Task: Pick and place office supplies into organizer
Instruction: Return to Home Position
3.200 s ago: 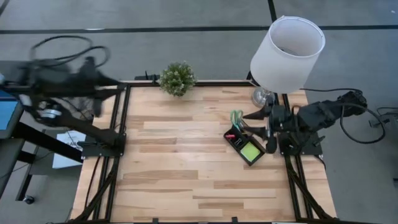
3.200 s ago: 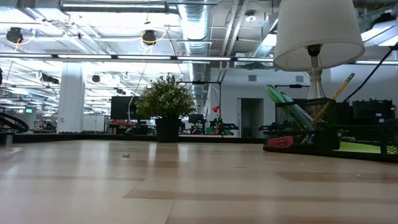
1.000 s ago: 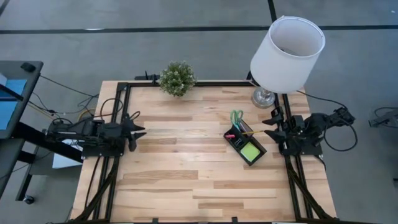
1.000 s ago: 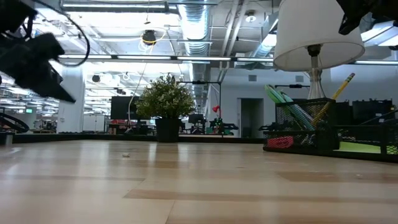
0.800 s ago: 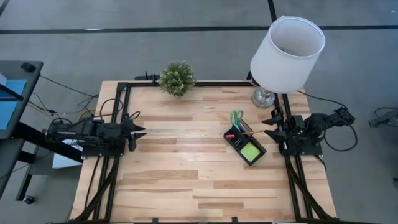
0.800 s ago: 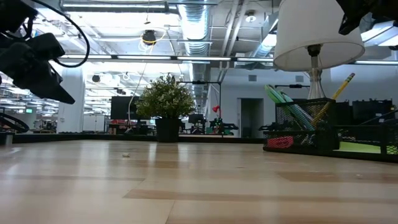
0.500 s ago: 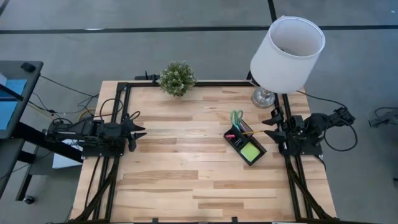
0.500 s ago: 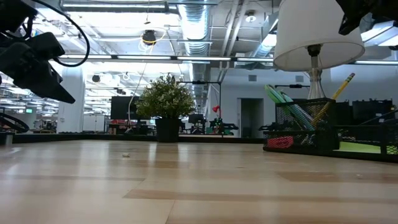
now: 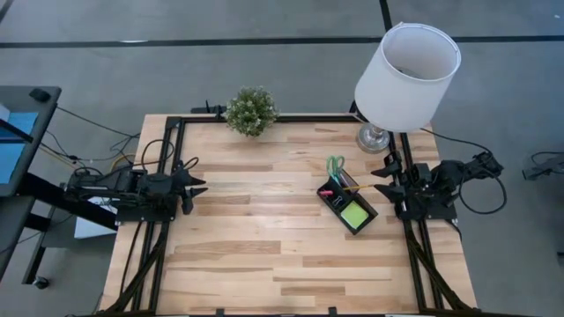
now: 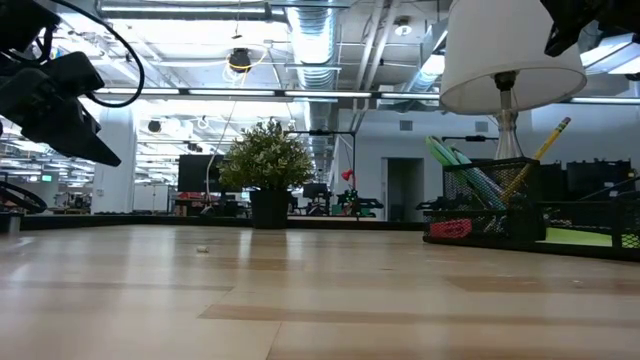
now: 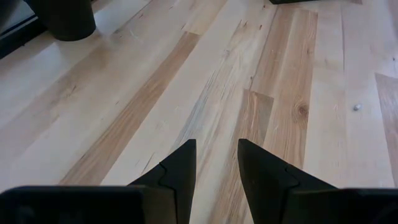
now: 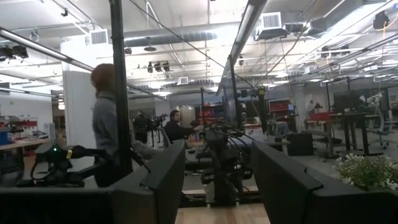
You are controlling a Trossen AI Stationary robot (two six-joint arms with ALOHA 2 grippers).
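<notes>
The black mesh organizer stands on the table's right part, just left of my right arm's base. It holds a lime-green sticky pad, green-handled scissors, a pink eraser and a wooden pencil that stands upright beside green pens. My right gripper hovers open next to the organizer's right side, raised above the table. My left gripper waits open over the table's left edge, its fingers pointing across bare wood.
A white-shaded lamp stands at the far right corner, over the organizer. A small potted plant sits at the far edge. A tiny speck lies on the wood. People stand in the room beyond the table.
</notes>
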